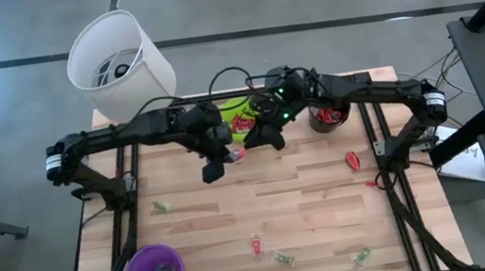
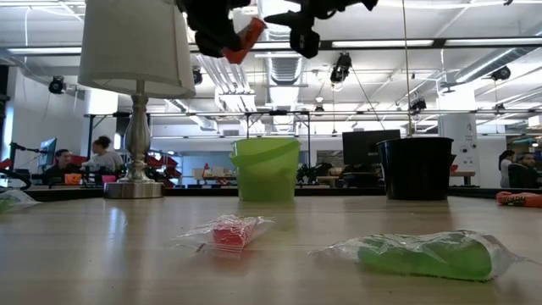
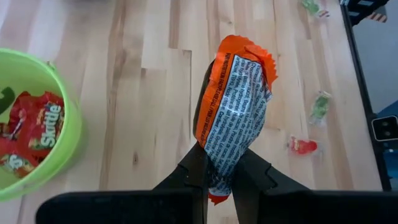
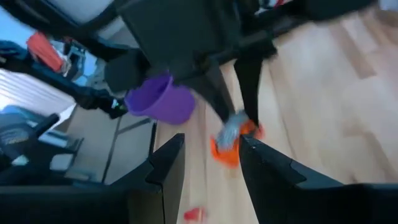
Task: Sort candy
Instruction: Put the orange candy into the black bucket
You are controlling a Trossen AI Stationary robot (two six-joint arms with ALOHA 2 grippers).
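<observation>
- One orange packet (image 3: 235, 118) of candy hangs pinched at its lower end in the left pincer (image 3: 219, 177), lifted off the desk (image 1: 308, 197) at upper centre of the high view, just below the green cup (image 1: 239, 122).
- The left pincer is clamped on that packet; the right pincer (image 4: 208, 165), close beside it at upper centre of the high view, stands with its jaws apart and holds nothing.
- Loose candy lies scattered over the lower half of the desk in the high view: a red piece (image 1: 352, 159) at right, a small red one (image 1: 257, 244) at lower centre, and green-wrapped ones (image 1: 285, 260) nearby.
- The packet looks light, thin and crinkly, likely slick foil. It will flop and may slip, so a hold across the flat body or the crimped end seems safest.
- The clear-wrapped green sweet (image 2: 423, 252) looks soft and squashy; its twisted wrapper tail gives little purchase, so I would pinch the middle.
</observation>
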